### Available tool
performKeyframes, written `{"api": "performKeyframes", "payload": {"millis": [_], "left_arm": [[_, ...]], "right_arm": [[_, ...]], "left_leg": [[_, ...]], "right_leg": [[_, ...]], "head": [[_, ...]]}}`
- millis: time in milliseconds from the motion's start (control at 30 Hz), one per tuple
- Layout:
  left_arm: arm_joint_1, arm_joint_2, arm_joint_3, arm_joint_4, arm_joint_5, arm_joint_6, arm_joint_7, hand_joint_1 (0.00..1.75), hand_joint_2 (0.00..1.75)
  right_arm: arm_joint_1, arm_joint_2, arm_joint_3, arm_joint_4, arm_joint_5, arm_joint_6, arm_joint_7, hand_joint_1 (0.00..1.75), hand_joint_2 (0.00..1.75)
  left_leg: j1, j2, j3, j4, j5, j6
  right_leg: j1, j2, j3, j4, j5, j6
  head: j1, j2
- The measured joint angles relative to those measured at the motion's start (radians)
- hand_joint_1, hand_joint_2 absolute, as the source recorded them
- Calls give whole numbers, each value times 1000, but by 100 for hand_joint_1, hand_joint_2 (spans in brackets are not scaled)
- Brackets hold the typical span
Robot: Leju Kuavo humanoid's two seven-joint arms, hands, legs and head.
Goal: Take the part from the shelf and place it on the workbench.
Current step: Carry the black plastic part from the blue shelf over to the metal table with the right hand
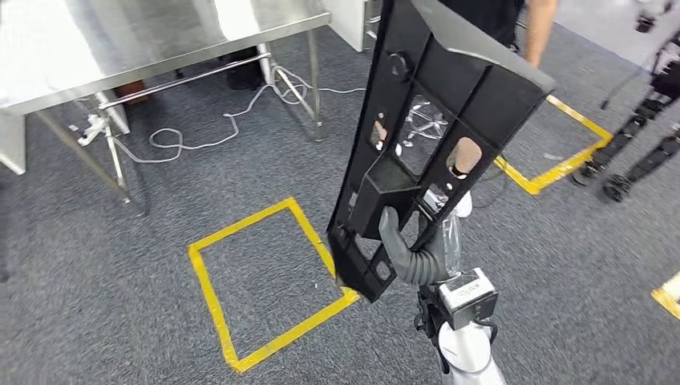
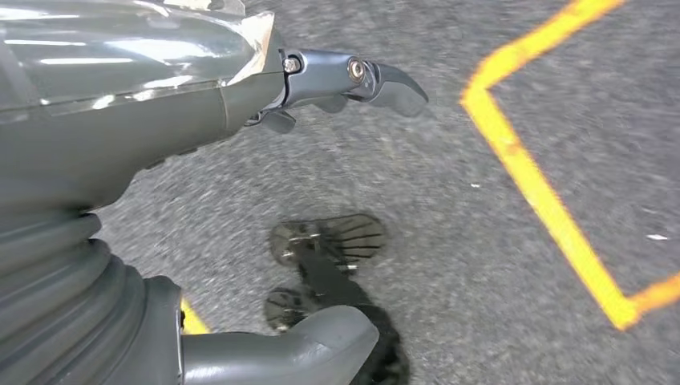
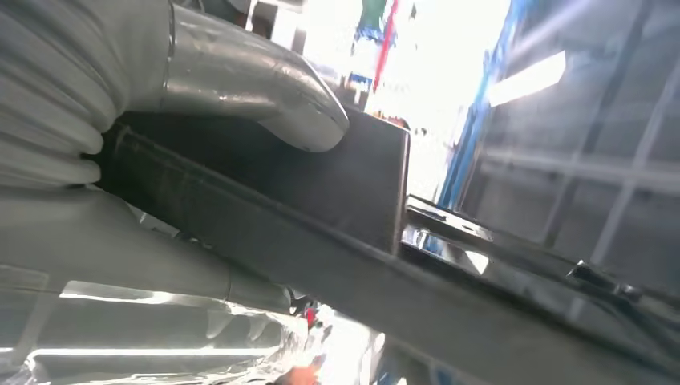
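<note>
A large black plastic part [image 1: 449,104] with ribs and cut-outs stands nearly upright in the middle of the head view. My right hand [image 1: 405,249] grips it near its lower end, the grey thumb hooked over a raised block. In the right wrist view the thumb presses on the part's [image 3: 337,184] dark edge. The steel workbench [image 1: 120,48] stands at the upper left, well away from the part. My left hand [image 2: 160,120] hangs above the grey carpet with fingers apart and nothing in it.
A yellow tape square [image 1: 210,273] marks the carpet below the workbench, and another [image 1: 561,160] lies to the right. A white cable [image 1: 200,136] loops near the bench legs. A person [image 1: 537,24] stands behind the part. Dark wheeled equipment [image 1: 641,144] sits far right.
</note>
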Motion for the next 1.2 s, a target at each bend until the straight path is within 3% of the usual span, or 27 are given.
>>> {"api": "performKeyframes", "payload": {"millis": [33,100,167,200,233,300,367,433,467,533,600,667,700,733,800,833,933,1000,1067,1133,1167,1200], "left_arm": [[3,1,3,4,0,4,4,0,175],[5,1,10,10,0,9,9,0,175],[8,2,16,15,0,12,12,0,175],[9,2,17,18,0,13,13,0,175],[11,2,18,20,0,14,13,0,175],[11,4,19,22,0,14,13,0,175],[12,8,20,24,0,16,12,0,175],[17,10,21,25,0,17,10,0,175],[20,11,21,26,0,17,10,0,175],[21,13,23,27,0,17,8,0,175],[18,14,25,27,0,17,6,0,175],[17,15,27,27,0,16,6,0,175],[18,15,28,28,0,16,6,0,175],[19,15,29,28,0,16,6,0,175],[19,16,32,28,0,16,6,0,175],[18,17,33,28,0,16,6,0,175],[19,20,36,29,0,16,5,0,175],[20,20,37,29,0,16,5,0,175],[16,20,37,29,0,15,5,0,175],[12,20,37,30,0,15,5,0,175],[11,20,37,30,0,15,5,0,175],[11,20,37,30,0,15,5,0,175]], "right_arm": [[0,-1,0,0,0,2,0,175,175],[0,-5,0,1,0,2,0,175,175],[2,-10,0,2,0,3,1,175,175],[2,-12,0,3,-1,3,1,175,175],[1,-13,0,3,-1,4,2,175,175],[0,-14,0,3,-2,7,2,175,175],[-1,-14,0,3,-3,10,4,175,175],[-2,-14,0,3,-4,14,5,175,175],[-4,-13,-1,3,-4,15,6,175,175],[-6,-12,-2,2,-4,18,6,175,175],[-6,-12,-3,2,-4,18,6,175,175],[-5,-12,-4,2,-4,18,6,175,175],[-5,-12,-5,2,-4,18,6,175,175],[-5,-12,-5,2,-5,18,6,175,175],[-6,-12,-5,2,-5,18,6,175,175],[-6,-12,-5,2,-5,18,6,175,175],[-6,-12,-5,1,-5,18,7,175,175],[-6,-12,-6,0,-5,18,7,175,175],[-6,-13,-6,-1,-5,18,8,175,175],[-3,-14,-8,-1,-5,18,8,175,175],[-1,-15,-9,-1,-5,18,8,175,175],[1,-16,-10,-1,-5,18,9,175,175]], "left_leg": [[4,-13,6,-7,4,5],[7,-39,8,-10,5,10],[8,-66,8,-10,5,10],[8,-79,9,-9,5,10],[8,-93,10,-8,4,8],[6,-117,9,-2,0,2],[4,-137,1,7,-4,-8],[6,-153,-6,10,-4,-19],[8,-146,-8,14,-7,-23],[8,-96,-30,63,-36,-34],[11,-38,-90,183,-95,-44],[15,-22,-147,287,-128,-49],[16,-19,-151,290,-118,-50],[17,-15,-132,251,-90,-48],[14,3,-59,112,-28,-41],[11,10,-30,58,-12,-36],[1,9,-11,17,-10,-23],[6,1,2,1,-4,-12],[12,-7,16,-14,2,0],[11,-18,19,-16,2,5],[11,-26,19,-16,1,5],[11,-32,20,-15,0,5]], "right_leg": [[0,23,-16,38,-20,-1],[-4,69,-78,163,-71,-9],[-5,79,-129,248,-92,-5],[-6,81,-130,239,-80,3],[-7,86,-112,193,-54,12],[-13,120,-54,59,5,25],[-17,146,-22,-11,34,17],[-16,134,-17,-17,39,1],[-17,126,-15,-18,40,-5],[-20,105,-9,-23,40,-18],[-16,82,-6,-23,36,-29],[-13,58,-4,-23,33,-32],[-13,47,-2,-23,30,-33],[-13,39,1,-23,28,-32],[-10,25,7,-23,22,-28],[-7,21,9,-23,19,-25],[-2,8,13,-27,15,-11],[0,16,15,-20,6,-3],[0,50,-16,51,-28,-4],[-3,76,-86,181,-75,-9],[-4,80,-115,229,-87,-6],[-5,81,-129,243,-83,0]], "head": [[2,0],[6,0],[9,0],[9,0],[9,0],[9,0],[8,0],[7,0],[7,0],[2,0],[-2,0],[-2,0],[-2,0],[-2,0],[-2,0],[-1,0],[-1,0],[0,0],[4,0],[8,0],[9,0],[9,0]]}}
